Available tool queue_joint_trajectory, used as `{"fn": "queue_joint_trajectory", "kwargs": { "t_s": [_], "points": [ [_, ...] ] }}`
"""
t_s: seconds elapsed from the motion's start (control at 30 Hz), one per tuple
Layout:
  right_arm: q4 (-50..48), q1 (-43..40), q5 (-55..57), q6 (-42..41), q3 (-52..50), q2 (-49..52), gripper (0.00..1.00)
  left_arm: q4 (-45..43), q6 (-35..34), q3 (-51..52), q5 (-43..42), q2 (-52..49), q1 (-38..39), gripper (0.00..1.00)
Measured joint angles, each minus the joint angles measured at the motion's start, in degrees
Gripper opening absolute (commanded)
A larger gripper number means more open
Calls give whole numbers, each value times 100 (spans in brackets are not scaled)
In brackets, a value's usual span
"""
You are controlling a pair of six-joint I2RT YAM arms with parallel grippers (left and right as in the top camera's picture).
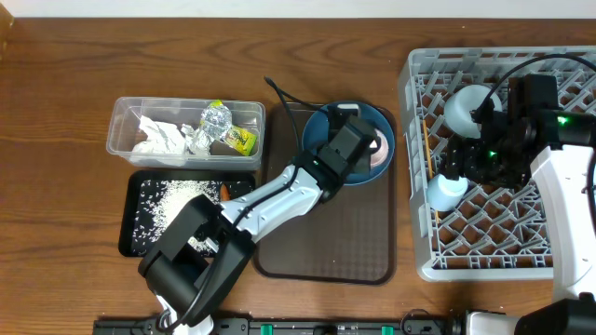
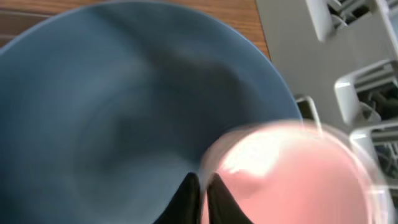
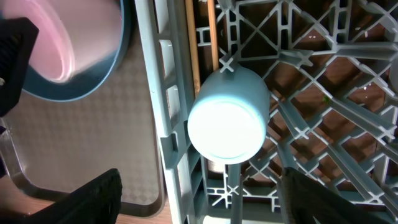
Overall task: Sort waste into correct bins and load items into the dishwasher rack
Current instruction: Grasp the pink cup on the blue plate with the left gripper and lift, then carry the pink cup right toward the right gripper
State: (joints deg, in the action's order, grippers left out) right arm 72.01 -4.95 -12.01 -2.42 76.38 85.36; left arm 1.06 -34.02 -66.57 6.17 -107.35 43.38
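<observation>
Left jaws clamp the rim of the pink cup (image 2: 292, 180) on the dark blue plate (image 2: 112, 106); right jaws stand apart.

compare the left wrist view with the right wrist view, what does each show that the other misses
Only left wrist: the left tool shut on the rim of the pink cup, with the inside of the dark blue plate filling the frame.
Only right wrist: the light blue cup in the grey rack, the brown tray, and the right tool open.
Both: pink cup, dark blue plate and part of the grey rack.
</observation>
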Motion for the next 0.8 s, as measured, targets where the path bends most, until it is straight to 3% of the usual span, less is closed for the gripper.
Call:
{"fn": "queue_joint_trajectory", "kwargs": {
  "t_s": [0.27, 0.5, 0.67, 0.8],
  "points": [
    [-9, 0, 0, 2, 0, 0, 85, 304, 260, 52, -299, 870, -507, 6],
    [195, 0, -304, 234, 2, 0, 84, 1167, 428, 42, -1576, 2706, -1248, 6],
    [461, -17, -1818, 1346, 4, 0, 87, 2162, 525, 39, -2968, 3473, -2208, 6],
    [721, -61, -3397, 2529, 4, 0, 95, 2269, 636, 39, -4548, 3543, -2857, 6]
  ]
}}
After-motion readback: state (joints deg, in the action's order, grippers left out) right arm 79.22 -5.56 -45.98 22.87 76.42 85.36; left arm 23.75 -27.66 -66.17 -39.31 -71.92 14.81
